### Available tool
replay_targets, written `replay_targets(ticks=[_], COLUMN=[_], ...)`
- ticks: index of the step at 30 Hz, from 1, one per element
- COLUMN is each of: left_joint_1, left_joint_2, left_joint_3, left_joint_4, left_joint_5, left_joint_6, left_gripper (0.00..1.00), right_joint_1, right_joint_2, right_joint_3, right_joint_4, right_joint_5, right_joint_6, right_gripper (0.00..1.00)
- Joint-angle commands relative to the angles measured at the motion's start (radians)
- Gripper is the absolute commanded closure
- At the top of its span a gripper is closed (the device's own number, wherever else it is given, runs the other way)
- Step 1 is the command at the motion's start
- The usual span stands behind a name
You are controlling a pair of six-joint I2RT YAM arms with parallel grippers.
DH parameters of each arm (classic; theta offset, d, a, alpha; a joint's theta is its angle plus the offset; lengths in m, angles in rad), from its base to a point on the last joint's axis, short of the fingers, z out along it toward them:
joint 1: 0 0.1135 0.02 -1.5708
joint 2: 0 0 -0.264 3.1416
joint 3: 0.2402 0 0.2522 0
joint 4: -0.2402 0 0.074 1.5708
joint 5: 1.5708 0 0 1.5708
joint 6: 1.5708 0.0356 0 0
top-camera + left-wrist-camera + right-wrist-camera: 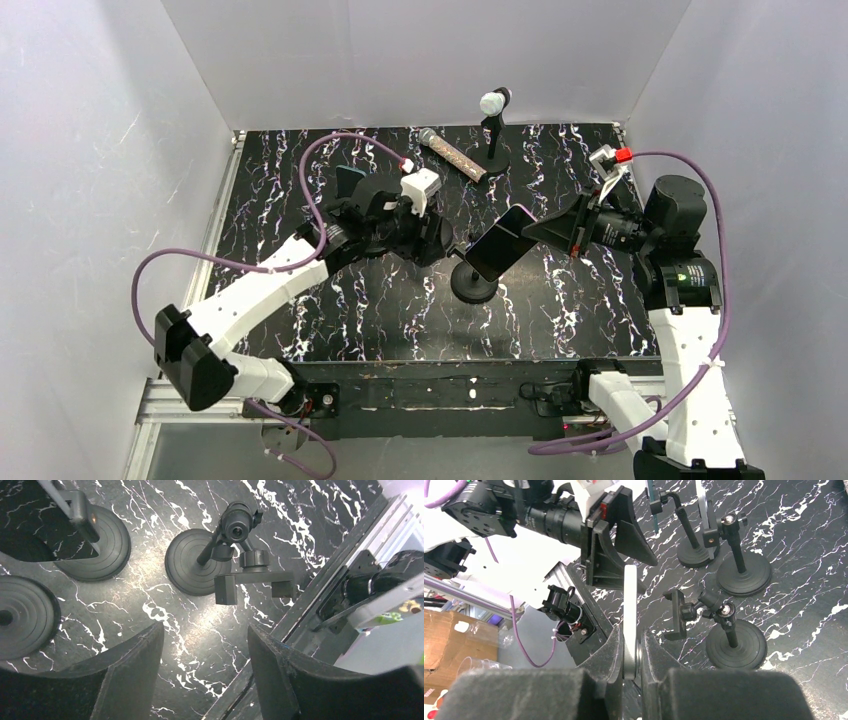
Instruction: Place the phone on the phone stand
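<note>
Scanning all three views now, and no lettering, number or logo can be read. The phone (630,610) shows a blank dark face and pale edge, the stand (736,642) is plain black, and the box (449,635) carries no legible print.

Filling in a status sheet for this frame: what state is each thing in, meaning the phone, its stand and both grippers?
phone: held in the right gripper, tilted, not on the stand.
phone stand: upright, clamp empty.
left gripper: open, empty.
right gripper: fingers shut on the phone.
</note>
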Motion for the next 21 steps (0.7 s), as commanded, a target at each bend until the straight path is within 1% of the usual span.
replay_targets(ticks=[1,7,13,14,17,21], left_joint_1=[0.012,0.012,0.012,0.012,0.012,0.011], left_joint_2=[0.055,0.127,0.151,0.152,0.154,0.167], left_joint_3=[0.025,0.055,0.064,0.061,0.058,0.064], left_joint_4=[0.019,0.029,0.046,0.050,0.058,0.057], left_joint_5=[0.117,0.179,0.180,0.182,0.186,0.187], left_joint_6=[0.095,0.115,0.120,0.121,0.128,0.131], left_gripper=[0.40,0.41,0.47,0.48,0.59,0.63], right_joint_1=[0.003,0.004,0.006,0.007,0.019,0.055], right_joint_2=[-0.009,0.007,0.026,0.031,0.041,0.054], right_joint_3=[0.046,0.058,0.054,0.055,0.055,0.057], right_joint_4=[0.027,0.017,0.011,0.007,0.008,0.011], right_joint_5=[0.001,-0.019,-0.016,-0.016,-0.011,0.024], right_joint_6=[-0.009,-0.010,-0.008,-0.009,-0.011,-0.026], right_gripper=[0.99,0.99,0.99,0.99,0.99,0.99])
